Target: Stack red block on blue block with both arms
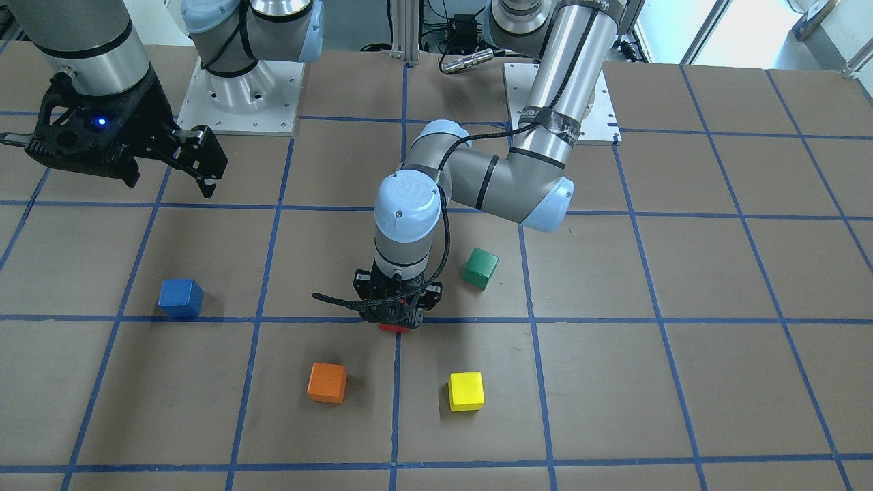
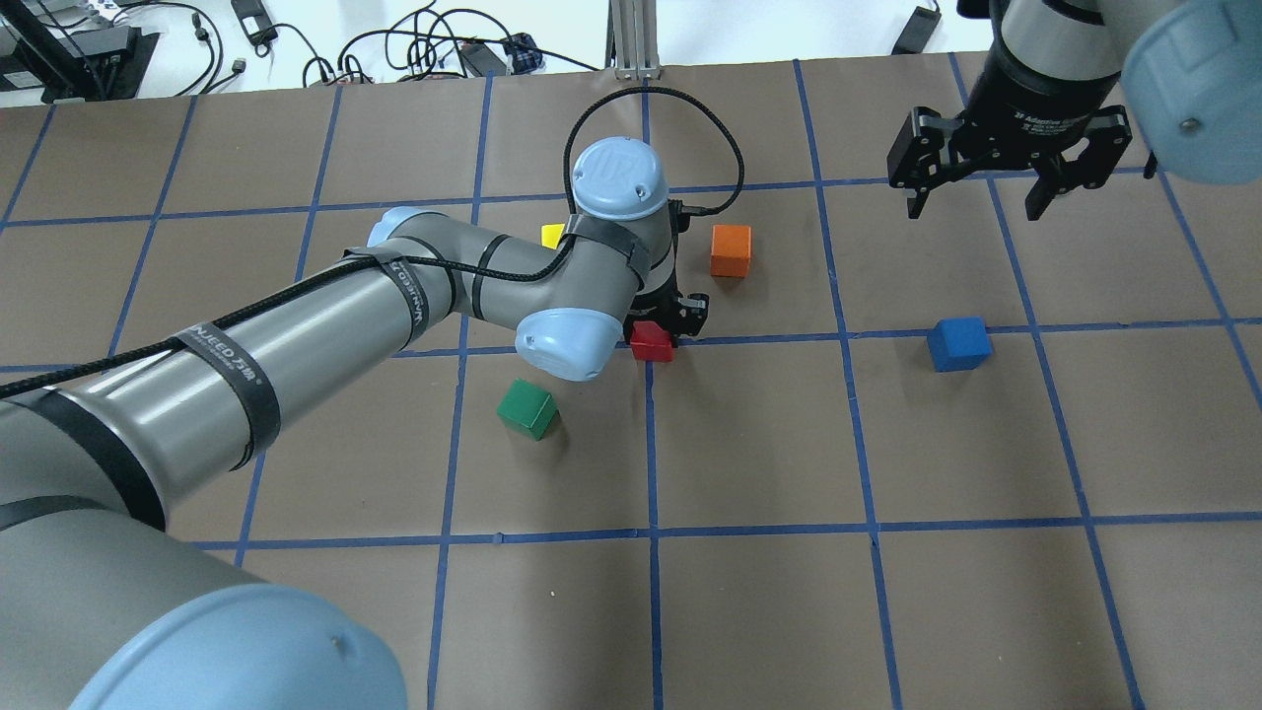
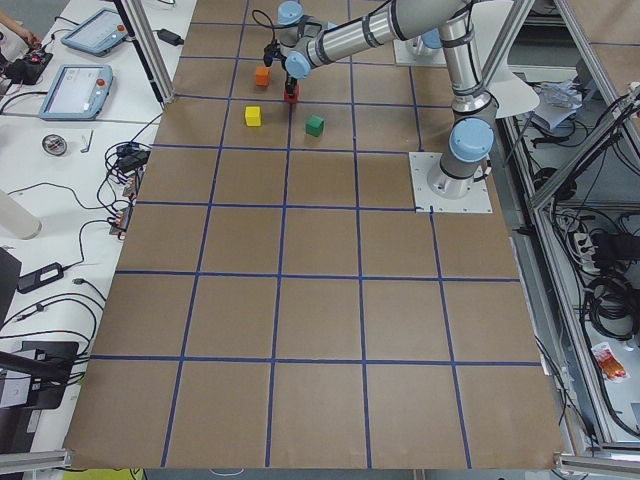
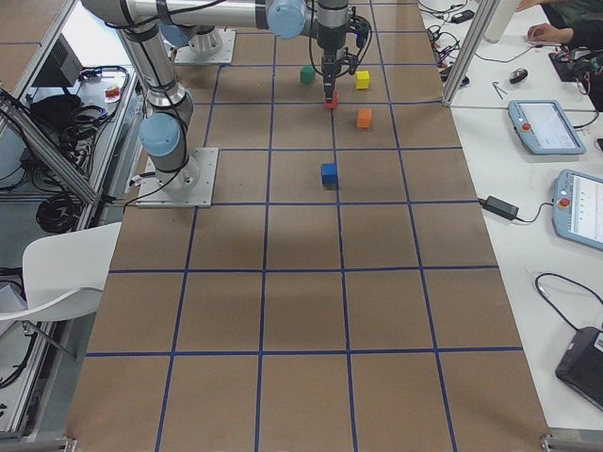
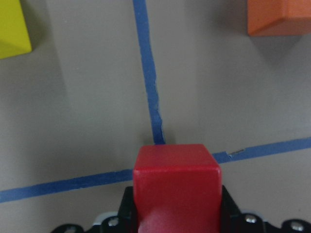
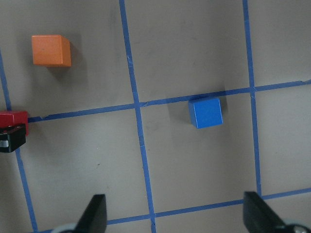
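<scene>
left tool [image 2: 666,318] is seen opening around the red block [image 2: 652,341], pointed straight down at a crossing of the blue tape lines [image 2: 651,444] near centre of the overhead frame. whether the block touches the worktop [image 2: 769,611] cannot be told. right tool [image 2: 974,202] is held high at upper right, jaws spread apart. blue block [image 2: 958,343] is sat on the worktop right of centre, just below a tape line, well apart from the red block. orange cube [image 2: 731,250], green cube [image 2: 528,409] and yellow cube [image 1: 466,391] are placed around the left tool.
</scene>
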